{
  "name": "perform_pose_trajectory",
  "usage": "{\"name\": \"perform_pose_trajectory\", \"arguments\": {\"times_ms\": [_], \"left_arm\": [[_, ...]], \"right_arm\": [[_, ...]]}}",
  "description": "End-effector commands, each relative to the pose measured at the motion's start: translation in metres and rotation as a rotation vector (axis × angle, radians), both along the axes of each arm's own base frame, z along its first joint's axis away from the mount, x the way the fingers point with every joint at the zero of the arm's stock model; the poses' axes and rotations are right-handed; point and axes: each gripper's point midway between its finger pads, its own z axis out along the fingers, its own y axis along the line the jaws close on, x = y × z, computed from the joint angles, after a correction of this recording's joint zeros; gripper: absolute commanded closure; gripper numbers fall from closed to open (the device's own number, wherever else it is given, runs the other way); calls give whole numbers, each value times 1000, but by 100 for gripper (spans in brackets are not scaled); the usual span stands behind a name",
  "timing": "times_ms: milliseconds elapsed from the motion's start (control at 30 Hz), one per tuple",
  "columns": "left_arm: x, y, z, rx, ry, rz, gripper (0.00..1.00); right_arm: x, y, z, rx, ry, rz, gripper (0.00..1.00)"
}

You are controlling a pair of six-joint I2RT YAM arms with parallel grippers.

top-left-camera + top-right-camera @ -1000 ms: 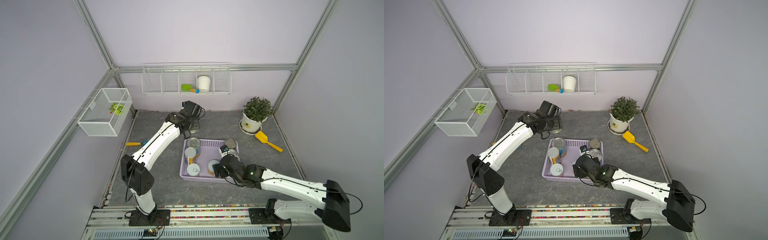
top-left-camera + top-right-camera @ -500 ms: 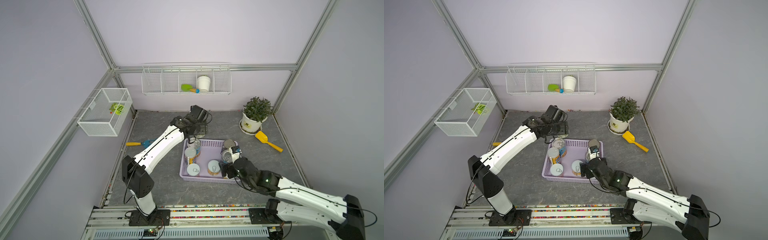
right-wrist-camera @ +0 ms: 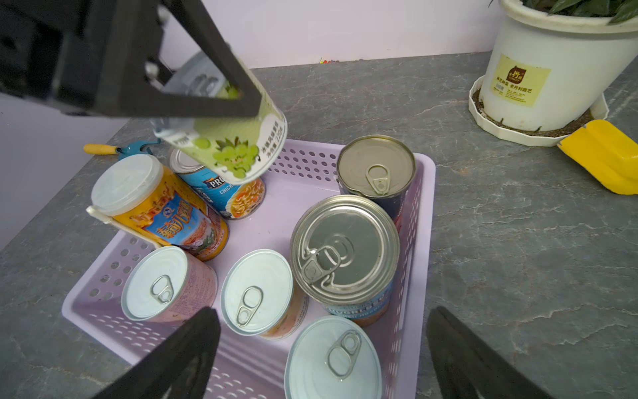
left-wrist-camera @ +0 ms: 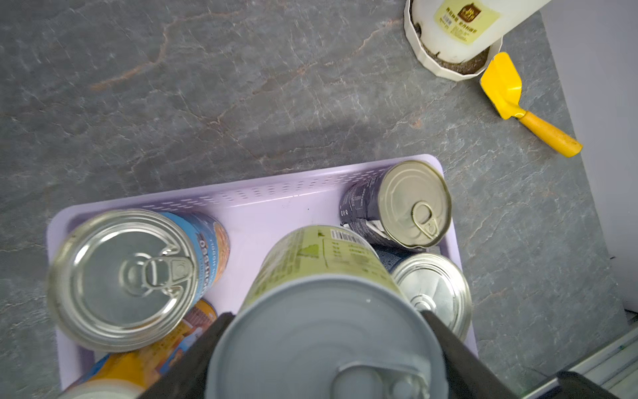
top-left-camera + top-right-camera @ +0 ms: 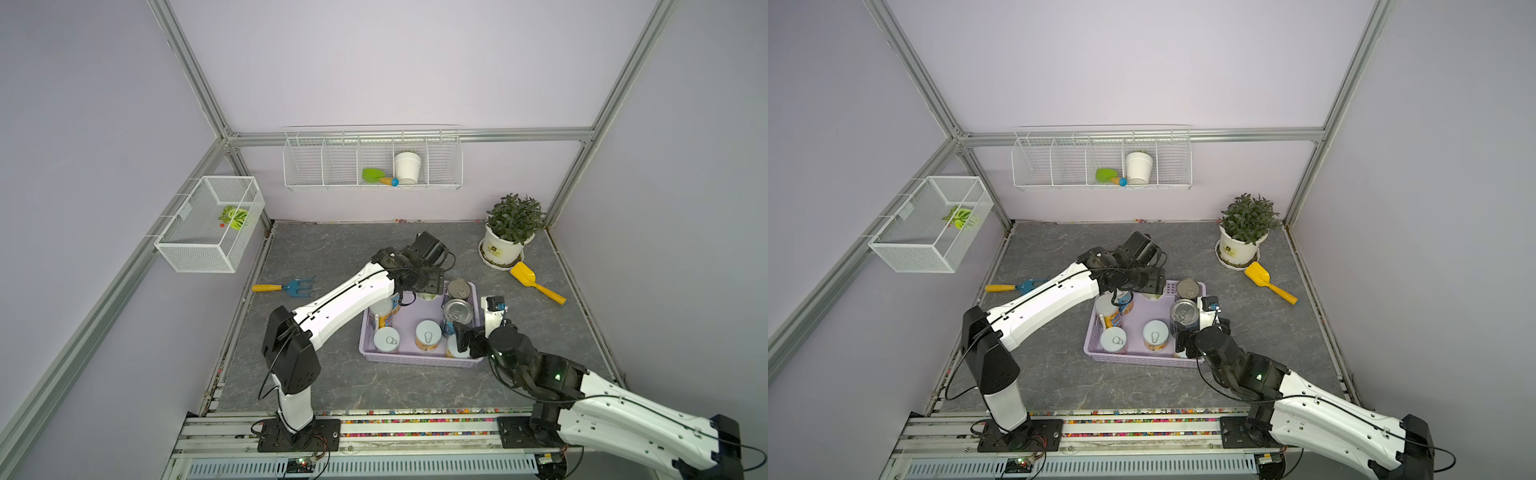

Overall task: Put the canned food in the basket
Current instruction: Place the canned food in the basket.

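Note:
The lavender basket [image 5: 415, 360] [image 5: 1133, 360] [image 4: 276, 193] [image 3: 103, 286] sits mid-table with several upright cans in it. They include a yellow-labelled can [image 3: 162, 210], a dark can [image 3: 376, 169] and a silver-topped blue can [image 3: 345, 255] [image 5: 457, 311]. My left gripper [image 5: 426, 291] [image 5: 1152, 293] [image 4: 324, 328] is shut on a green-labelled can [image 3: 234, 145] [image 4: 321, 262], held tilted in the air over the basket's far side. My right gripper [image 5: 469, 343] [image 5: 1187, 345] [image 3: 322, 311] stands open and empty above the basket's near right corner, over a pale-lidded can [image 3: 331, 355].
A potted plant [image 5: 509, 241] and a yellow scoop [image 5: 534, 282] lie right of the basket at the back. A blue hand rake [image 5: 286, 286] lies to its left. A wire shelf [image 5: 372, 183] and a mesh basket [image 5: 195, 257] hang on the walls.
My left arm has carried the green-labelled can from behind the basket to over its far side. My right gripper, still open, has drawn back rightward to the near right corner.

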Motion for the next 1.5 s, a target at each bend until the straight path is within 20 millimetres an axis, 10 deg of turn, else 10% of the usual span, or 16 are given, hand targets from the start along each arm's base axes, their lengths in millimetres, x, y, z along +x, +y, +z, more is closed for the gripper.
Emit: {"name": "perform_pose_trajectory", "arguments": {"times_ms": [0,900,1467], "left_arm": [[3,-10,-9,-34,13,14,50],[16,0,-128,154,172,190,50],[36,21,-150,197,165,281,47]], "right_arm": [[1,-13,-3,9,-12,-59,2],[5,-8,-14,-25,20,-56,2],[8,-5,-21,-41,39,-57,2]]}}
